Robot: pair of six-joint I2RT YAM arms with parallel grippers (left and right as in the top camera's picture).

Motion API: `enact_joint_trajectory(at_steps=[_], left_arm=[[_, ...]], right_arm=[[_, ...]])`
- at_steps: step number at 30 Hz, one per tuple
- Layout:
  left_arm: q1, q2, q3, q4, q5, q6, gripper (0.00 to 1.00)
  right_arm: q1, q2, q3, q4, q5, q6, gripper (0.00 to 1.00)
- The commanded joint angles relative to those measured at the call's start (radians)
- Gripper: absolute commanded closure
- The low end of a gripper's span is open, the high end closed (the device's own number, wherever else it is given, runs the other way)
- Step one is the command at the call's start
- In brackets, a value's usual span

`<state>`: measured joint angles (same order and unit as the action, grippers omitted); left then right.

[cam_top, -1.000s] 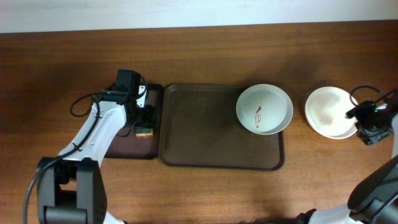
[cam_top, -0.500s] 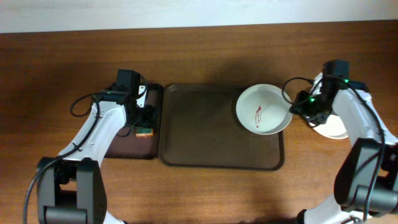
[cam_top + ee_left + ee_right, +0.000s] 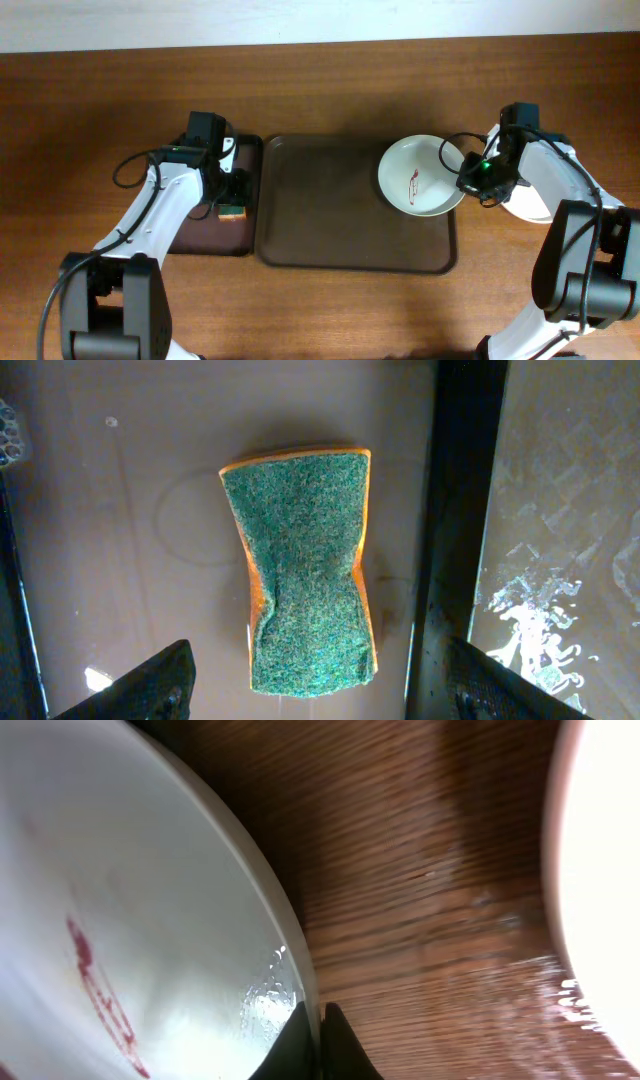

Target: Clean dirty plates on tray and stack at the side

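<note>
the right gripper (image 3: pixel 312 1038) is pinched shut on the right rim of the plate (image 3: pixel 418 175), with the rim caught between its two tips. that grip suits steadying or lifting a shallow dish by its edge. the plate sits at the right end of the tray (image 3: pixel 320 215), its edge reaching a little past the tray's rim. the red smear (image 3: pixel 100 990) at its centre is unwiped, so i judge it is held for cleaning, not yet for stacking. just to the right, on the bare table (image 3: pixel 100 100), lies the side stack (image 3: pixel 532 205), partly hidden under the arm; i cannot tell how many plates it holds. the left gripper (image 3: pixel 318 685) hangs with its jaws spread wide over the sponge (image 3: pixel 305 560), gripping nothing. the sponge lies green face up in the small tray (image 3: pixel 200 238), just beside the big tray's left edge, within easy reach for the wipe.
</note>
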<state>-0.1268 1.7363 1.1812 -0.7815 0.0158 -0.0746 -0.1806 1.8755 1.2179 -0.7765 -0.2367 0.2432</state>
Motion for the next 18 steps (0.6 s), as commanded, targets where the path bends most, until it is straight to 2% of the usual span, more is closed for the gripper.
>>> enact_joint_trajectory(at_steps=[1, 4, 8, 11, 18], left_arm=[[0.003, -0.014, 0.014, 0.002, 0.007, 0.001, 0.23], [0.003, -0.014, 0.014, 0.002, 0.007, 0.001, 0.23], [0.003, -0.014, 0.014, 0.002, 0.007, 0.001, 0.22], [0.003, -0.014, 0.014, 0.004, 0.007, 0.001, 0.21], [0.003, 0.012, -0.024, 0.075, 0.006, 0.000, 0.26]], right_arm=[[0.007, -0.038, 0.002, -0.001, -0.118, 0.000, 0.96], [0.050, -0.105, 0.011, -0.005, -0.149, 0.000, 0.96], [0.192, -0.102, 0.011, -0.003, -0.131, 0.014, 0.96], [0.310, -0.102, 0.010, 0.038, 0.000, 0.095, 0.96], [0.455, -0.101, 0.009, 0.085, 0.108, 0.106, 0.96]])
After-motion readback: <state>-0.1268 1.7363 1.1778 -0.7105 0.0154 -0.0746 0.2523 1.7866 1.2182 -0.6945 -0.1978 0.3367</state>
